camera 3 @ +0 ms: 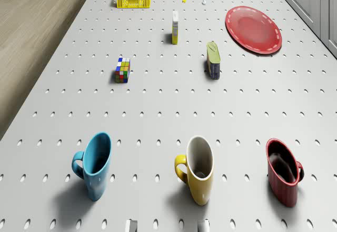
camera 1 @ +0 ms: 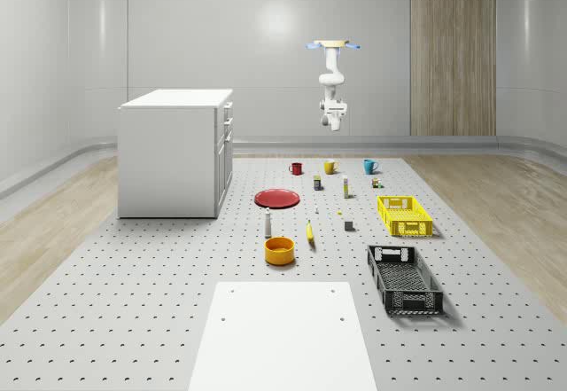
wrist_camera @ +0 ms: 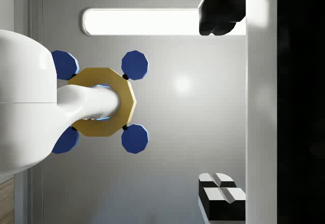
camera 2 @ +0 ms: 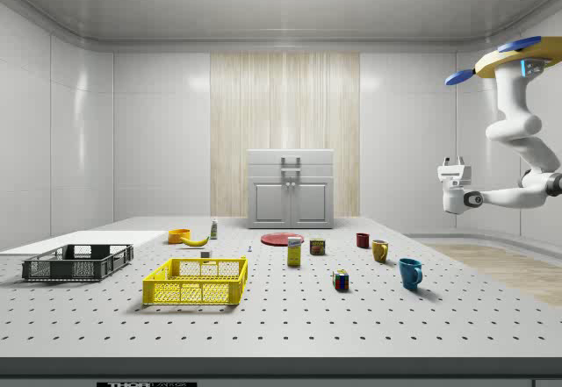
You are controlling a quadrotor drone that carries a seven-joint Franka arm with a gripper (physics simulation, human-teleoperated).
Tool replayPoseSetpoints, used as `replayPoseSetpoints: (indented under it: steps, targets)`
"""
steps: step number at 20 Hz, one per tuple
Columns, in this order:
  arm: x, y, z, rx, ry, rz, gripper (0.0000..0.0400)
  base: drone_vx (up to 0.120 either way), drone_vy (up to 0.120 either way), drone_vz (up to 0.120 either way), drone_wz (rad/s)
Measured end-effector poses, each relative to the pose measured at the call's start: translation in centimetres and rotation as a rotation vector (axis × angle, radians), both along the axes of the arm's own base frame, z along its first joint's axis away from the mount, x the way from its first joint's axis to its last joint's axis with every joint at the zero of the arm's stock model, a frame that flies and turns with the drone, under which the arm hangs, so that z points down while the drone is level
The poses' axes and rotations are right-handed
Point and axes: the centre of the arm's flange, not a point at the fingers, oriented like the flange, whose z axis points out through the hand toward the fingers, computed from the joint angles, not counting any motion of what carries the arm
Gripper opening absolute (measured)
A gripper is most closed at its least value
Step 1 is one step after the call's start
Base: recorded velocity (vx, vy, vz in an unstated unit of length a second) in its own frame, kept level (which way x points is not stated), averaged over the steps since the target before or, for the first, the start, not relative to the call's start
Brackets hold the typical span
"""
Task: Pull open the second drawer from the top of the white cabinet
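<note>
White cabinet (camera 1: 174,153) stands upright, drawers facing the mugs; hovering drone's (camera 1: 334,46) hand (camera 1: 334,126) spread wide.

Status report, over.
Drone hovering high past the mugs, end effector in mid-air. Cabinet drawers all shut, untouched. Nothing in the way.

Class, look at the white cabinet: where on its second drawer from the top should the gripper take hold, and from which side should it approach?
Probably the small handle at the middle of the second drawer's front on the white cabinet. It sticks out from the front, the side toward the cups, so the gripper should come in level from there. The drone hovers high beyond the mugs.
</note>
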Motion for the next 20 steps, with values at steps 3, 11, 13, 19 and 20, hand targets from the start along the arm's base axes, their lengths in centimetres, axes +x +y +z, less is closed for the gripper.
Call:
replayPoseSetpoints:
  steps: [3, 11, 13, 19, 20]
  targets:
    - [-0.3, 0.0, 2.3, 0.000, -0.002, 0.000, 0.0337, 0.093, -0.107, 0.000, 0.000]
    - [-0.2, -6.7, 4.2, 0.767, -0.001, -0.001, 0.0312, 0.120, -0.120, 0.000, 0.000]
    - [-0.1, -8.2, 3.2, 0.993, -0.001, 0.000, 0.0310, 0.120, -0.120, 0.000, 0.000]
    - [0.1, -9.7, 0.9, 1.370, -0.001, 0.004, 0.0303, 0.120, -0.120, 0.033, 0.000]
    - [0.1, -9.8, 0.7, 1.403, -0.001, 0.004, 0.0303, 0.120, -0.120, 0.120, 0.000]
